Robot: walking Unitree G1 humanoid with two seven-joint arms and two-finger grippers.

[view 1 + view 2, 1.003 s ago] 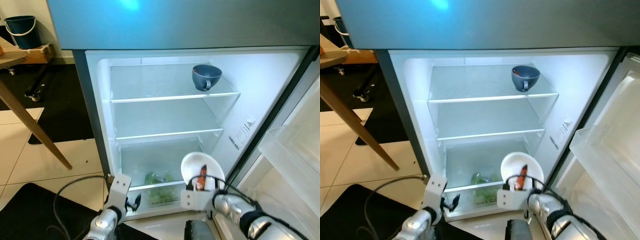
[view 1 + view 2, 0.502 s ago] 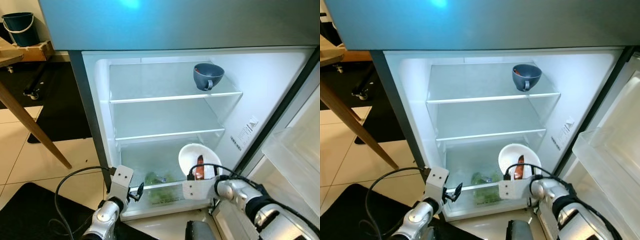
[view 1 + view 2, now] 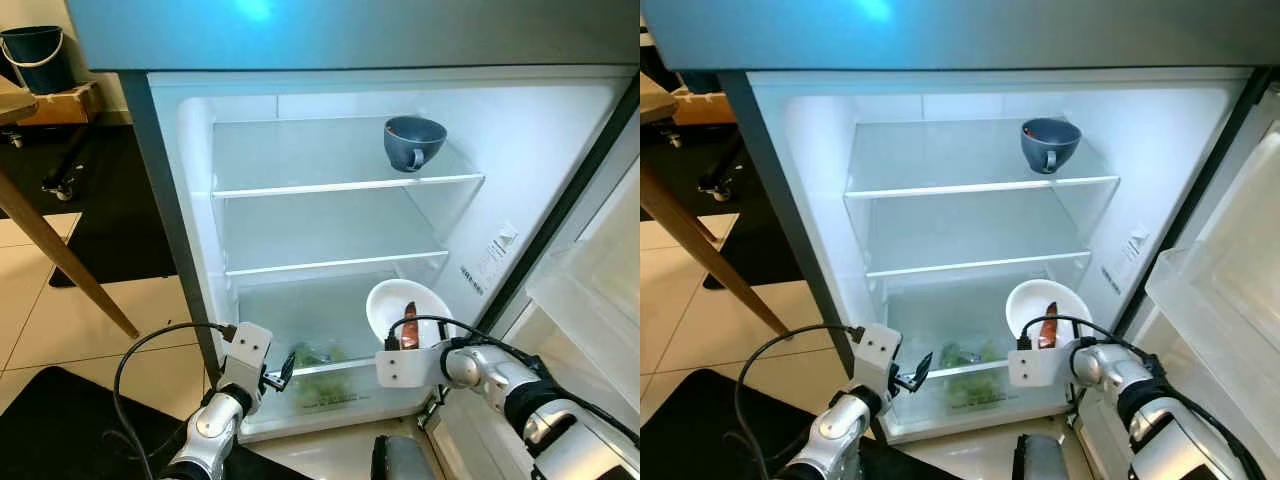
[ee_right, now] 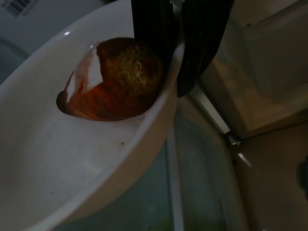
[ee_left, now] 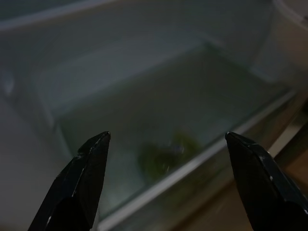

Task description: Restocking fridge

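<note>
- Left eye view: right claw pinches the white bowl's rim, lower centre, reddish-brown food inside.
- Left claw gapes wide, empty, facing the fridge crisper.

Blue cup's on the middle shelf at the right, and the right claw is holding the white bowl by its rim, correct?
Not quite. The blue cup stands on the top shelf at the right, as the left eye view shows; the middle shelf is bare. The right claw does grip the white bowl by its rim.

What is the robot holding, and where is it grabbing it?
The right claw pinches the white bowl by its rim; a brown food piece sits inside. The left claw is open, holding nothing.
</note>
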